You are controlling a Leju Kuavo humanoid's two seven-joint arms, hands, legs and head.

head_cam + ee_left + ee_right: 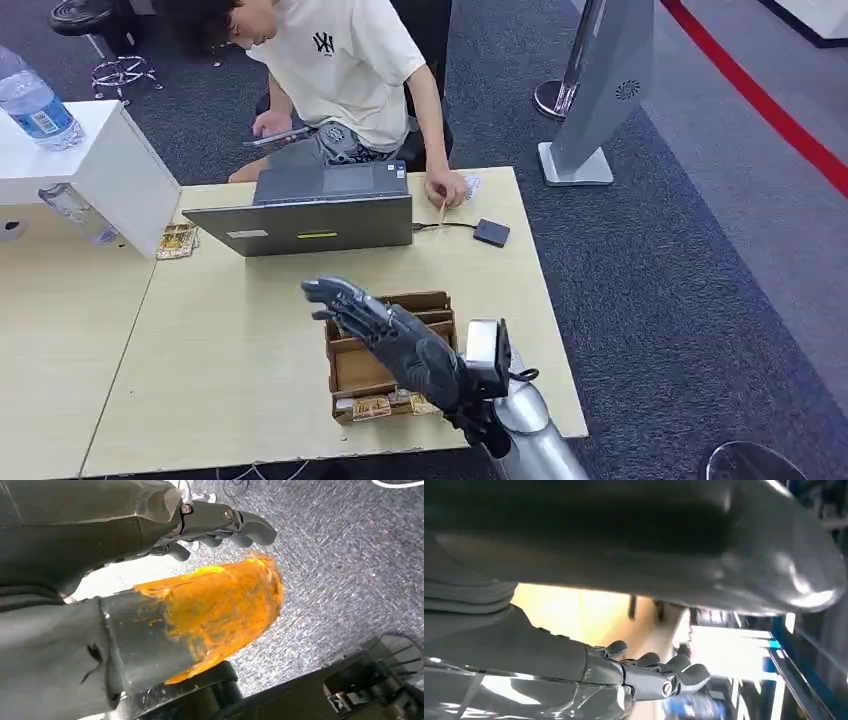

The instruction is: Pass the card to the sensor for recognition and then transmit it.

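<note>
Right hand point(385, 325) is hovering over the cardboard box point(352, 368) on the wooden table point(240, 350), fingers apart and extended, holding nothing. Cards point(372, 407) are lying at the box's near edge, below and apart from the fingers. Farther back, a laptop point(310, 215) is standing open; a black card sensor point(491, 233) is lying beside it; a person point(345, 70) is leaning over the far edge. Left hand point(220, 522) is hanging above carpet, fingers nearly straight, empty.

Laptop point(318, 212) on table point(230, 330); person point(340, 70) behind; water bottle point(35, 103) far left.
</note>
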